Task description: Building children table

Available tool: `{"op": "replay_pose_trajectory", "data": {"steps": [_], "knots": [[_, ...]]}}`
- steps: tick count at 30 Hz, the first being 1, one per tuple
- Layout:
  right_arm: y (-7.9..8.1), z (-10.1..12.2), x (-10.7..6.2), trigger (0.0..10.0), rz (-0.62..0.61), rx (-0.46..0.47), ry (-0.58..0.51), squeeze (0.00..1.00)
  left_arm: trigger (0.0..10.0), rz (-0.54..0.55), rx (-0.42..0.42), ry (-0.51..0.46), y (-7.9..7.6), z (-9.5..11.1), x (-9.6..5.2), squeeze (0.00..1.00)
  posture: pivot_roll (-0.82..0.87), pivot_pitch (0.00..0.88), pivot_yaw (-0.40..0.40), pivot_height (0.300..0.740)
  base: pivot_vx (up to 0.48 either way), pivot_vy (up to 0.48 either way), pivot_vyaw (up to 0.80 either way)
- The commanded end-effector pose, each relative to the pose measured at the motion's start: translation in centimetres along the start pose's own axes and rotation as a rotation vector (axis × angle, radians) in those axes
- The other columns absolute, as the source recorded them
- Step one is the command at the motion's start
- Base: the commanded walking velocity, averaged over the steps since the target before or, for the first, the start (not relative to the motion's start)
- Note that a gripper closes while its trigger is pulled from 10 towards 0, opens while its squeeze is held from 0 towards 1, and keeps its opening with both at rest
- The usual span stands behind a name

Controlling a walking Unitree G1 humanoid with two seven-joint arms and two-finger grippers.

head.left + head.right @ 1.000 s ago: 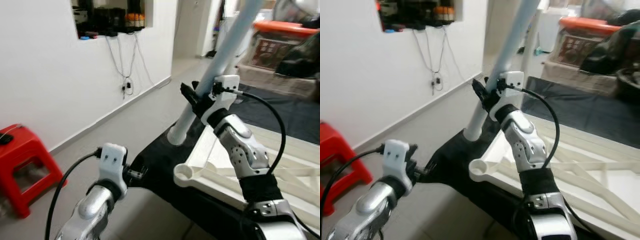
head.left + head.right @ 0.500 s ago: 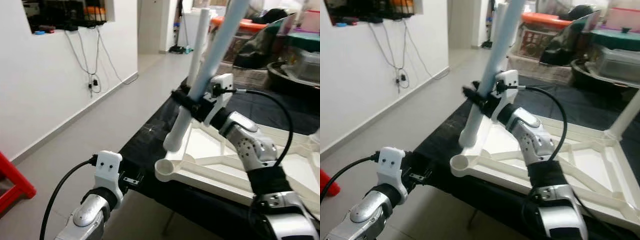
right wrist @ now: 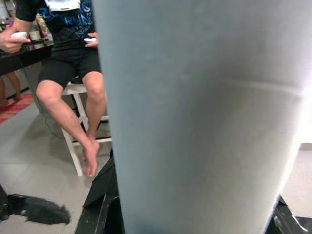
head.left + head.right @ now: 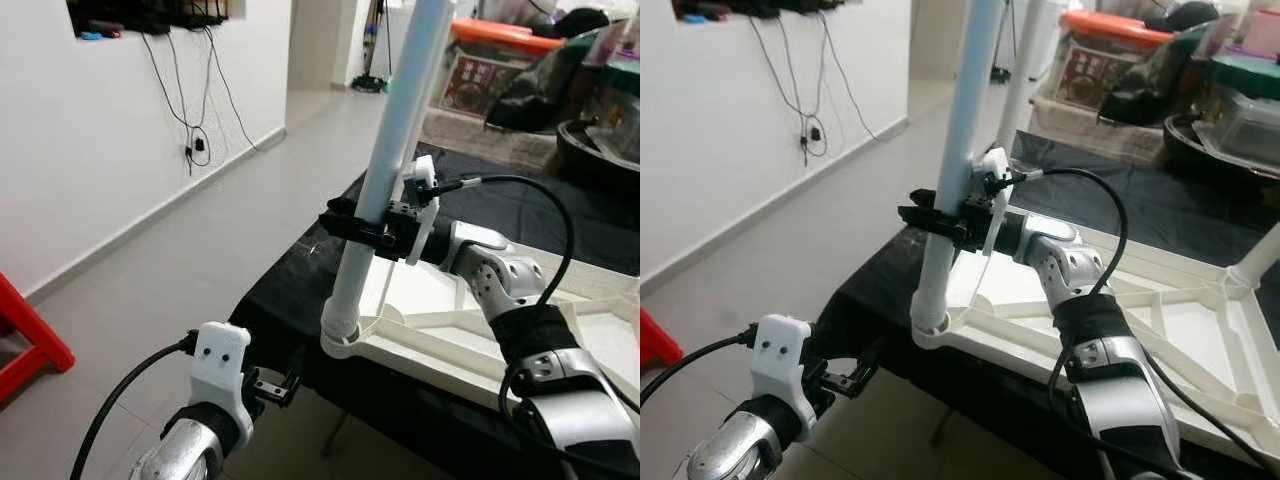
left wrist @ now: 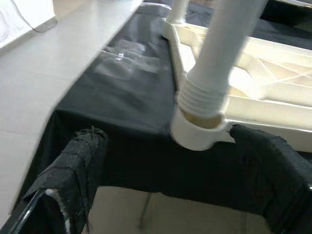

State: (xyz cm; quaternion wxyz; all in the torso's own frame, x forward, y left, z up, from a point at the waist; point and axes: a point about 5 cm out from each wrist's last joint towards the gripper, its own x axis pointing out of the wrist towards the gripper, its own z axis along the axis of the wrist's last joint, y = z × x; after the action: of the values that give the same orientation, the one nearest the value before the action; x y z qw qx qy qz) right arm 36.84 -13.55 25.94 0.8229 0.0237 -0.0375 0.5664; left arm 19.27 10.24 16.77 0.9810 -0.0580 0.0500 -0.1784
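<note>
- Now: right hand [image 4: 362,226] clamped around the pale blue table leg [image 4: 392,150], fingers wrapped tight at mid-low height on the tube.
- Leg stands near upright, a slight lean; its threaded foot sits in the corner socket [image 5: 197,134] of the white tabletop [image 4: 1160,330], which lies upside down on the black-covered desk [image 4: 290,290].
- Left wrist view: thread ridges visible above the socket rim, so judged not fully seated.
- Left hand [image 5: 165,180] open wide, holding nothing, hovering low just off the desk edge near the socket.
- Handling, judged: hollow plastic tube, light, stiff, smooth and likely slippery under twist. Long lever, so a low grip near the socket gives the best control.
- Tabletop light; may slide on the cloth when torque goes in, so brace the corner.
- Person seated on a white stool [image 3: 73,141] in the right wrist view.
- Red stool [image 4: 25,340] on the floor, well apart.
</note>
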Motion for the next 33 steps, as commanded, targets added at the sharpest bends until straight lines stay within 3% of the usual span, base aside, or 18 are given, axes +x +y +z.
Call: {"op": "replay_pose_trajectory", "data": {"steps": [1,7,13,33], "knots": [[-0.4,-0.3,-0.5,10.0,-0.005,0.010,0.024,0.00,10.0,-0.022,-0.008,0.021,-0.6,0.0,-0.5,0.00,0.08,0.181,-0.097,0.740,0.000,0.000,0.00],[-0.4,-0.2,-0.6,10.0,0.067,0.012,0.040,0.00,10.0,-0.026,-0.016,0.035,-1.0,0.1,-1.0,0.00,0.07,0.204,-0.084,0.740,0.000,0.000,0.00],[0.4,-0.9,-0.3,10.0,0.226,0.020,0.069,0.00,10.0,-0.018,-0.017,0.068,-1.0,-0.3,-1.3,0.00,0.08,0.208,-0.084,0.740,0.000,0.000,0.00],[1.1,0.3,1.1,10.0,0.342,0.023,-0.027,0.00,10.0,-0.018,-0.021,0.102,-1.2,-0.7,-1.7,0.00,0.08,0.209,-0.082,0.740,0.000,0.000,0.00]]}}
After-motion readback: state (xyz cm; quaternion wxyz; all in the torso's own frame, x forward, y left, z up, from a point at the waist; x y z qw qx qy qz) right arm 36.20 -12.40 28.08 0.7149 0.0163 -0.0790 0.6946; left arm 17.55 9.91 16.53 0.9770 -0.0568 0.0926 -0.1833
